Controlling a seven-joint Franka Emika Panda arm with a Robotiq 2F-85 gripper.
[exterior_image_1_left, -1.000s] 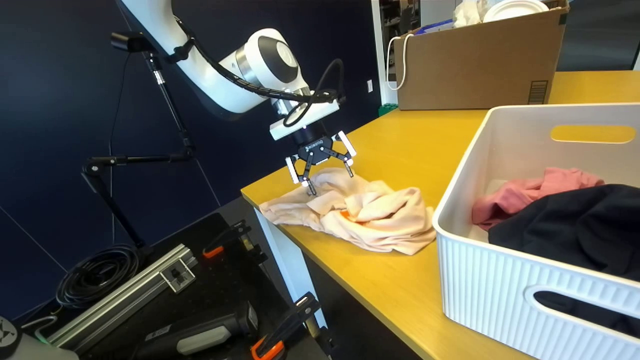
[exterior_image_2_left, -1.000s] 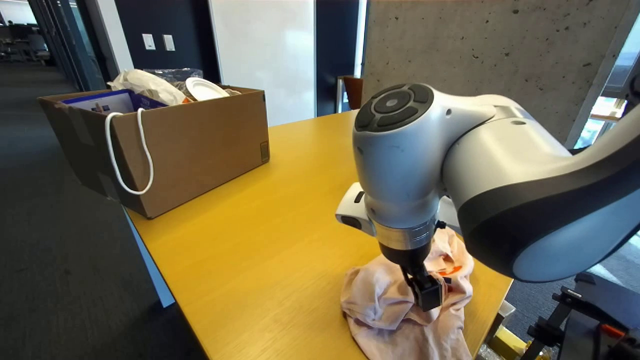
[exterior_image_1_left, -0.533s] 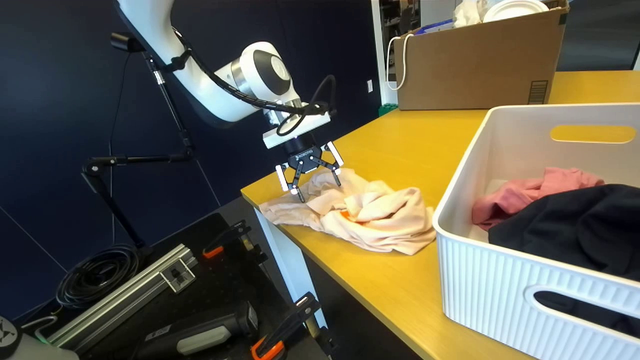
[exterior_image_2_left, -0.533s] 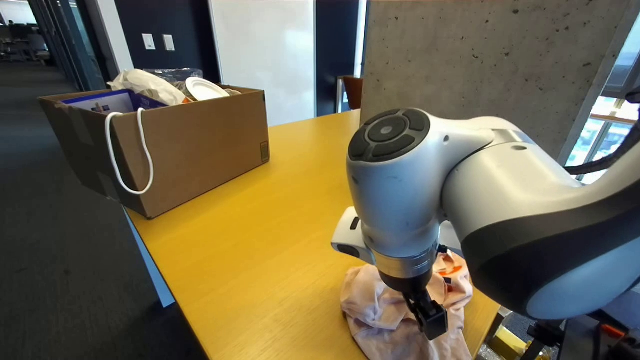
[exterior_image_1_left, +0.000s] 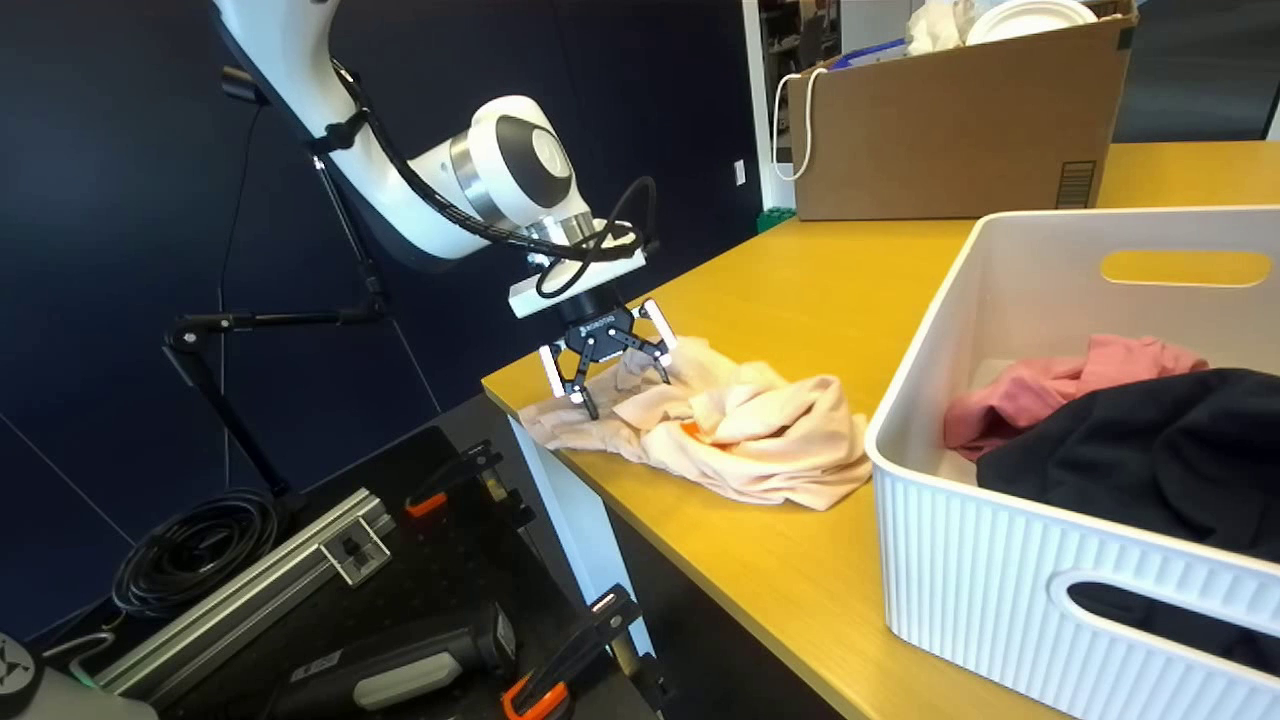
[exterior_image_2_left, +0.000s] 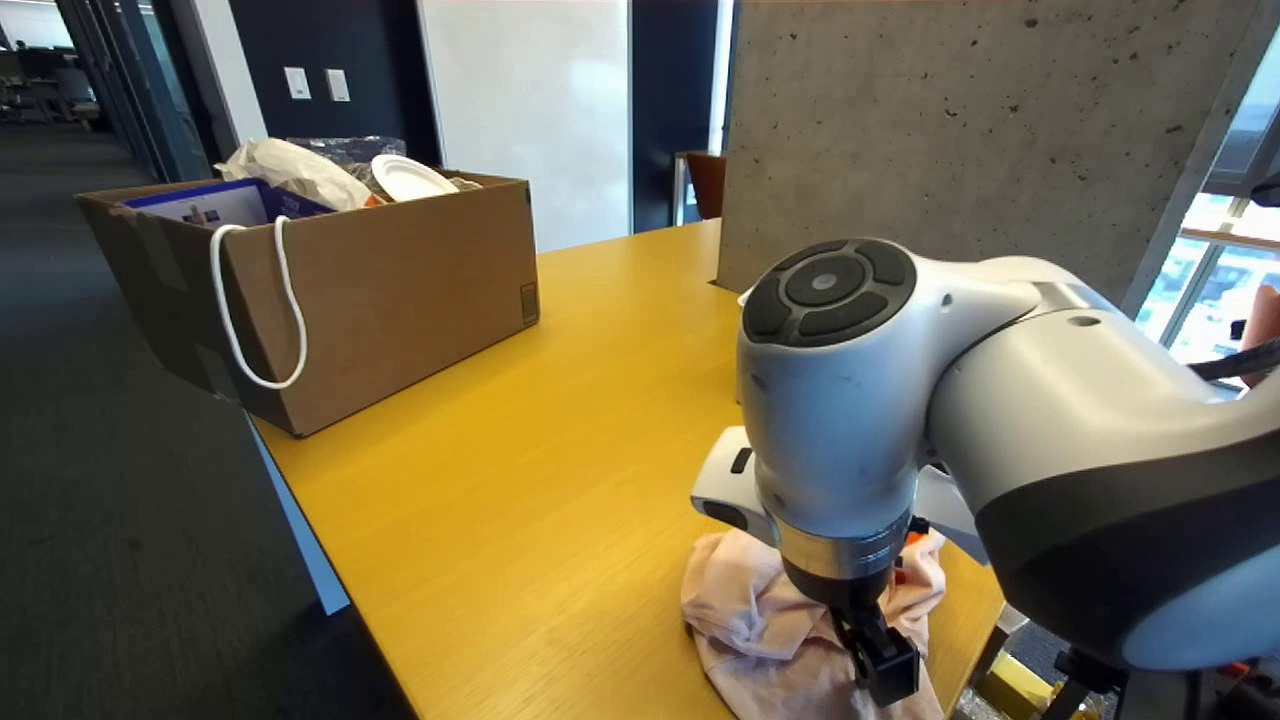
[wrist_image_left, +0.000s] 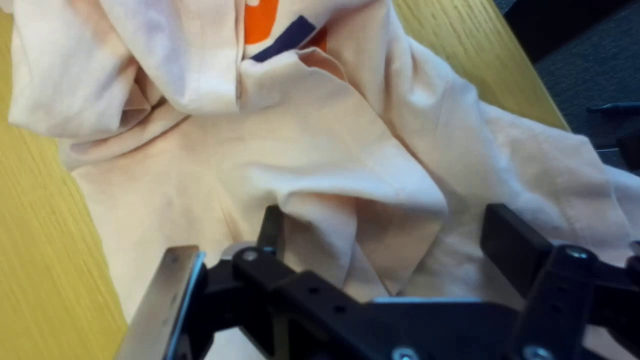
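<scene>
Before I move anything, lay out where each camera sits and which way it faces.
An exterior view: close to a white bin, above its rim, facing across the table toward a dark wall; the arm and open hand show.
An exterior view: above the table, close to the arm, facing toward grey concrete and a cardboard box; the hand shows side-on.
Wrist view: on the wrist, facing down at pink cloth; the hand's fingers show low in the picture.
Both exterior views share the pink cloth, cardboard box, table, arm and hand.
</scene>
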